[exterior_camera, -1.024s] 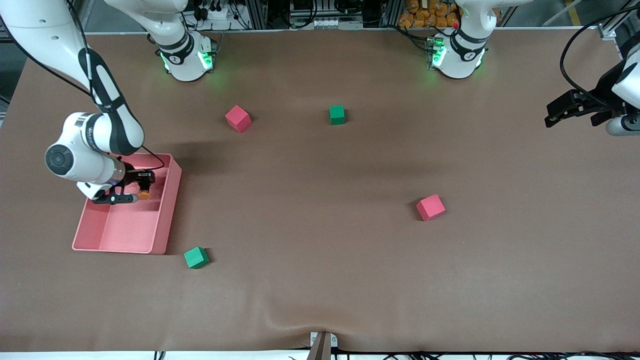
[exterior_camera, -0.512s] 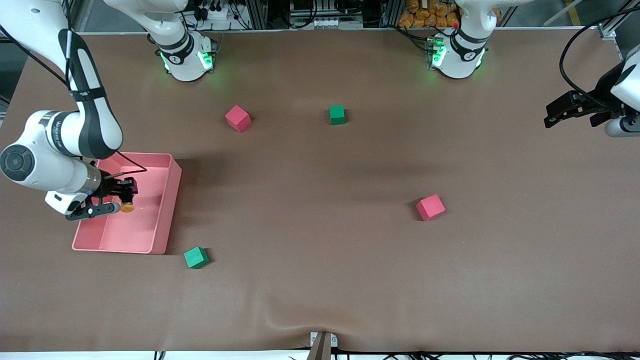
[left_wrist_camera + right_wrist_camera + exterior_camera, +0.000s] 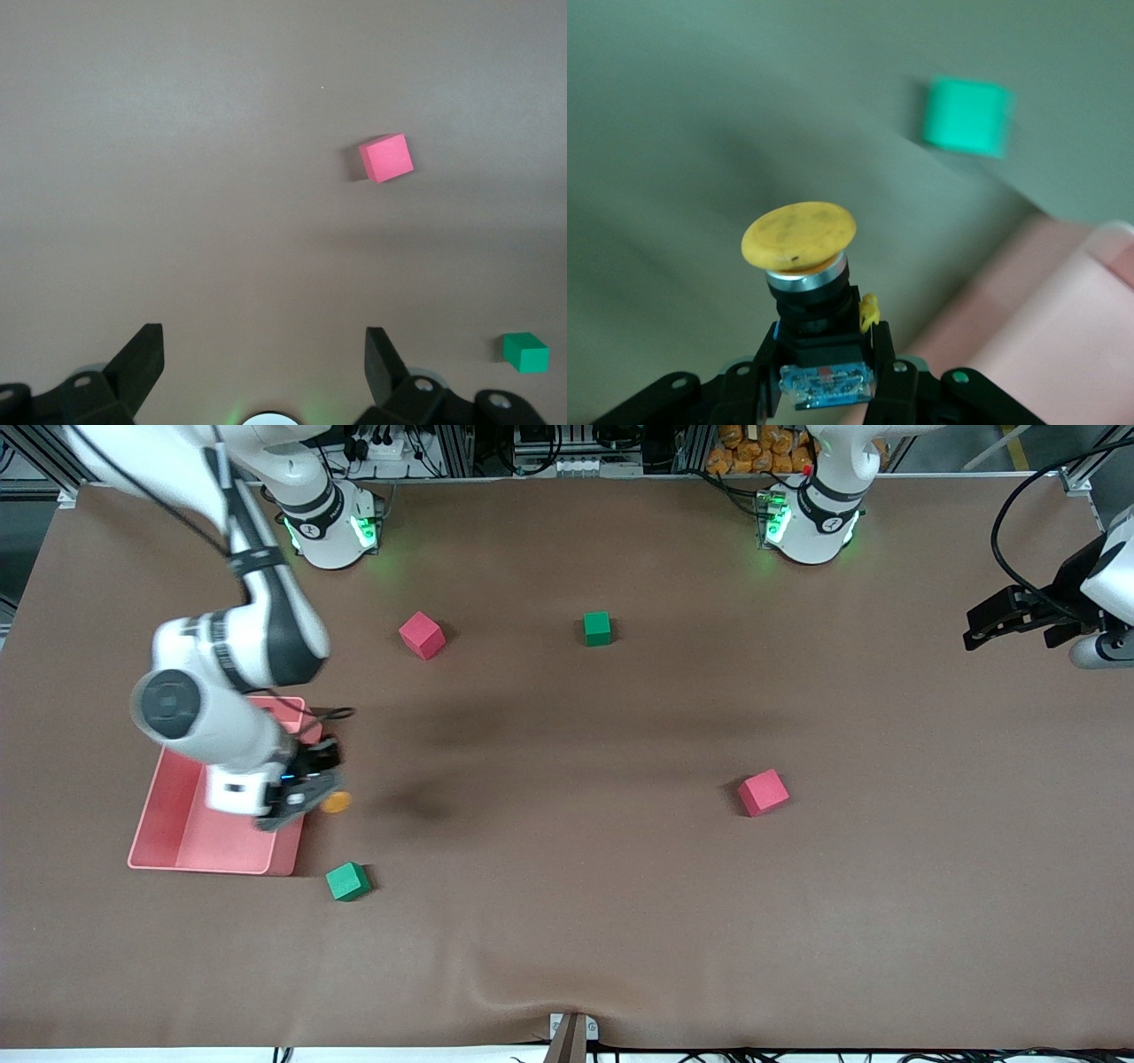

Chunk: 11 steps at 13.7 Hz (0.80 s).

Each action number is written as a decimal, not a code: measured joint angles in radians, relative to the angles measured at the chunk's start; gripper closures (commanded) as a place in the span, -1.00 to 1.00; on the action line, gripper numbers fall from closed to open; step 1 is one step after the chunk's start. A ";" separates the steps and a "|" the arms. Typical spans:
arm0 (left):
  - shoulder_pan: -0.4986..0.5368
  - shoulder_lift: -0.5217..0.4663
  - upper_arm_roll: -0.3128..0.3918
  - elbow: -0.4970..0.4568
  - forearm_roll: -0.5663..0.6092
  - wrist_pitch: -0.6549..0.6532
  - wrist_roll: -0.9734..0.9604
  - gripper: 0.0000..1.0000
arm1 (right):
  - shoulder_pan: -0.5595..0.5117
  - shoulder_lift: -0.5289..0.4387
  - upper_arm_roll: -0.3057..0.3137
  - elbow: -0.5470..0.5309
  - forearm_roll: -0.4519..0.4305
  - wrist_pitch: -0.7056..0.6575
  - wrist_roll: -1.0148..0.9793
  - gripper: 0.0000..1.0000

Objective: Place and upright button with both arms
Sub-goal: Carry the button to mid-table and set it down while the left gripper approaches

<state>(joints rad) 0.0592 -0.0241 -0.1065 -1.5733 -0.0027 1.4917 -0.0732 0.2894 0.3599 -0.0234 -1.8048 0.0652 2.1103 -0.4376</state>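
Two arms in frame, one busy and one parked. Going across the front view from the right arm's end of the table: pink tray (image 3: 168,815) on the brown table (image 3: 567,921), right gripper (image 3: 312,790) up over the tray's edge on the side toward the table middle, fingers pinched on the button's dark body; button (image 3: 336,802) has its orange cap sticking out past the tray rim, over bare table. Right wrist view shows the cap (image 3: 799,235) pointing away from the fingers (image 3: 890,376), tray corner and a green cube in the background. That green cube (image 3: 347,881) sits just beside the tray's corner nearest the front camera. Red cube (image 3: 422,635) and a second green cube (image 3: 597,628) lie closer to the bases. Another red cube (image 3: 763,792) sits well apart, toward the left arm's end. Left gripper (image 3: 1001,622) waits over that end of the table, fingers (image 3: 142,359) spread wide, nothing between them.
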 measured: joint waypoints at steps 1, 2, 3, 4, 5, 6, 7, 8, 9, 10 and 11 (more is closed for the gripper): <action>0.000 0.000 0.000 0.000 0.000 0.000 0.000 -1.00 | 0.045 0.028 0.000 0.022 0.048 0.000 0.000 1.00; 0.000 0.001 0.000 0.000 0.000 0.000 0.000 -1.00 | 0.082 0.063 0.000 0.049 0.095 0.002 0.000 1.00; 0.000 0.002 0.000 0.000 0.000 0.000 0.000 -1.00 | 0.117 0.104 0.000 0.082 0.143 0.005 0.001 1.00; 0.000 0.003 0.000 0.000 0.000 0.000 0.000 -1.00 | 0.150 0.149 -0.001 0.120 0.188 0.009 0.017 1.00; 0.000 0.004 0.000 0.000 0.000 0.000 0.000 -1.00 | 0.187 0.194 -0.001 0.159 0.217 0.015 0.061 1.00; 0.000 0.005 0.000 0.000 0.000 0.000 0.000 -1.00 | 0.228 0.238 0.000 0.198 0.231 0.024 0.134 1.00; 0.000 0.006 -0.001 0.000 0.000 0.000 0.000 -1.00 | 0.274 0.278 0.000 0.236 0.234 0.045 0.235 1.00; 0.000 0.007 -0.001 0.000 0.000 -0.001 0.000 -1.00 | 0.317 0.309 0.000 0.266 0.235 0.065 0.352 1.00; -0.001 0.009 -0.002 -0.002 0.000 -0.004 0.000 -1.00 | 0.357 0.331 0.000 0.287 0.235 0.083 0.471 1.00; -0.001 0.011 -0.003 -0.006 0.000 -0.007 0.000 -1.00 | 0.392 0.348 -0.001 0.306 0.235 0.095 0.572 1.00; -0.002 0.014 -0.004 -0.011 0.000 -0.009 0.000 -1.00 | 0.420 0.362 -0.001 0.327 0.235 0.099 0.649 1.00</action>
<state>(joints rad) 0.0576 -0.0104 -0.1110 -1.5838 -0.0027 1.4828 -0.0732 0.7094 0.7220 -0.0247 -1.4778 0.3003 2.2096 0.2117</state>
